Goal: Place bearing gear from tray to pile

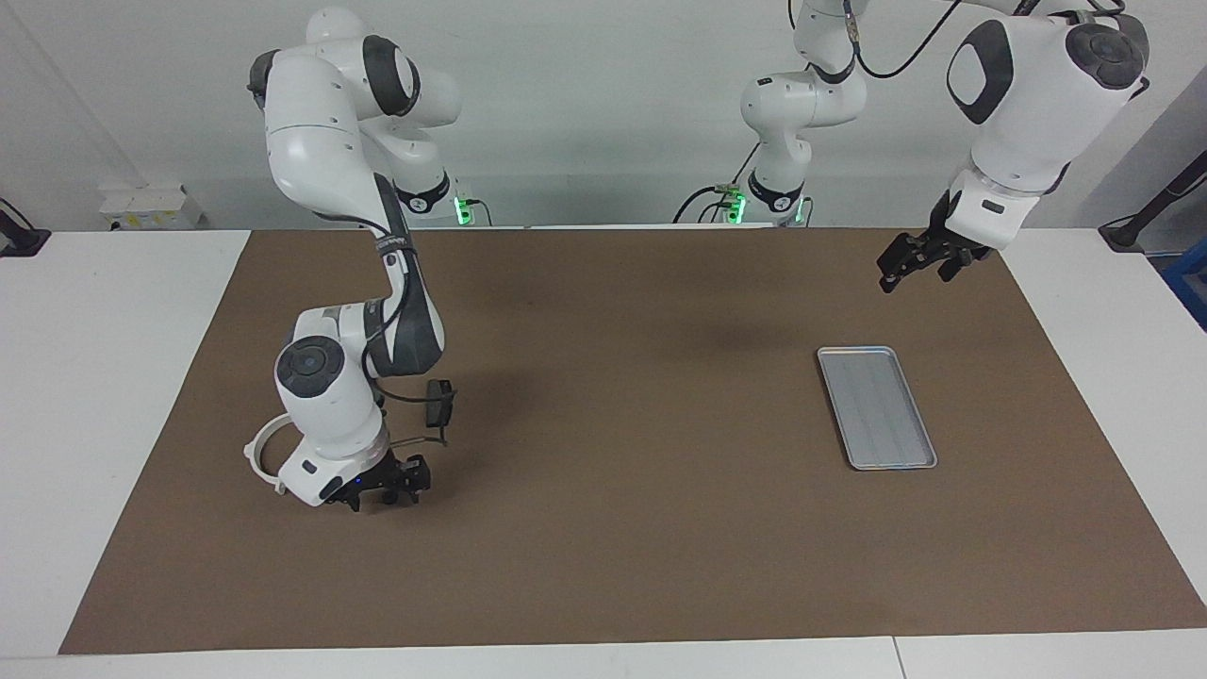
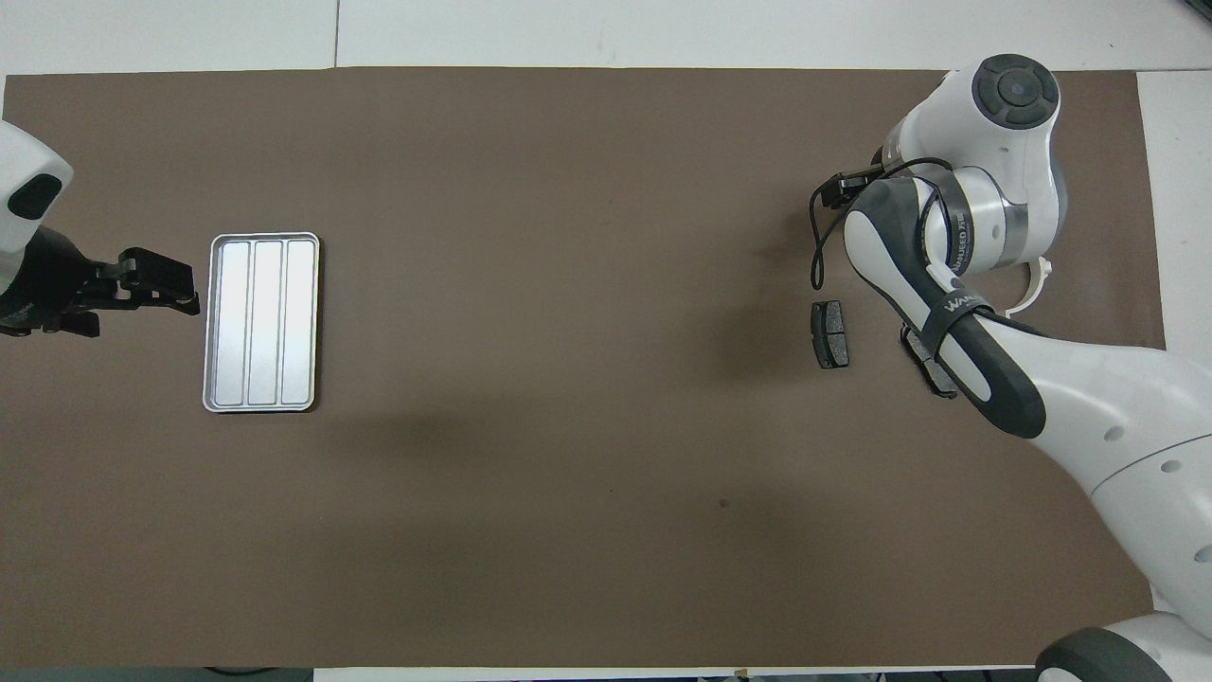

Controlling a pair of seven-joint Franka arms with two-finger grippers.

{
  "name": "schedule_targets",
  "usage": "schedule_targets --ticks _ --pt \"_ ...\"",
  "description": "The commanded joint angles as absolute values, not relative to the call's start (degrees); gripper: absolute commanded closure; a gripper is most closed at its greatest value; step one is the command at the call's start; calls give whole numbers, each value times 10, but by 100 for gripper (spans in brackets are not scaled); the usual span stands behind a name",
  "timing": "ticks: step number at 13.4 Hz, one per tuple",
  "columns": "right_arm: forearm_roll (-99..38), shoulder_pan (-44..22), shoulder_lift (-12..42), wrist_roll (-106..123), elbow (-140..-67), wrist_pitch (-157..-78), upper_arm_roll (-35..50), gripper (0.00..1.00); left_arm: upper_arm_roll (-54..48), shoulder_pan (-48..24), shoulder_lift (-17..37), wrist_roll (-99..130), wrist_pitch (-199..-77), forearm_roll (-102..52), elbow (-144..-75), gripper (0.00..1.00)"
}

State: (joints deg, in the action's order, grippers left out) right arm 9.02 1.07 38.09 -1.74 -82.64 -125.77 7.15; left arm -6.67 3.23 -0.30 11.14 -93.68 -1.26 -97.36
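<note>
The silver ribbed tray (image 1: 877, 407) lies empty on the brown mat toward the left arm's end; it also shows in the overhead view (image 2: 260, 322). The pile is at the right arm's end: a white half-ring bracket (image 1: 259, 455) (image 2: 1034, 284), one dark brake-pad piece (image 1: 439, 402) (image 2: 830, 333), and a second piece (image 2: 935, 374) partly under the right arm. No bearing gear shows. My right gripper (image 1: 385, 492) is low over the mat beside the bracket; the wrist hides it from overhead. My left gripper (image 1: 913, 266) (image 2: 166, 284) waits open and empty in the air beside the tray.
The brown mat (image 1: 613, 528) covers most of the white table. A black cable hangs from the right arm's wrist. The white table edges border the mat on all sides.
</note>
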Motion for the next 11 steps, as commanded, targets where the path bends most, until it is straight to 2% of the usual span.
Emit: schedule_targets --ticks 1,6,9,11 --pt "82 14 350 -17 -848 -1251 77 0 -62 25 -8 112 -928 -3 -969 0" --pt "81 22 329 -6 -849 -1229 77 0 -62 25 -8 113 -928 -3 -969 0" --pt "81 23 300 19 -849 -1201 77 0 -62 25 -8 113 -928 -3 -969 0" --pt "80 25 260 20 -858 -1166 76 0 -62 25 -8 113 -928 -3 -969 0"
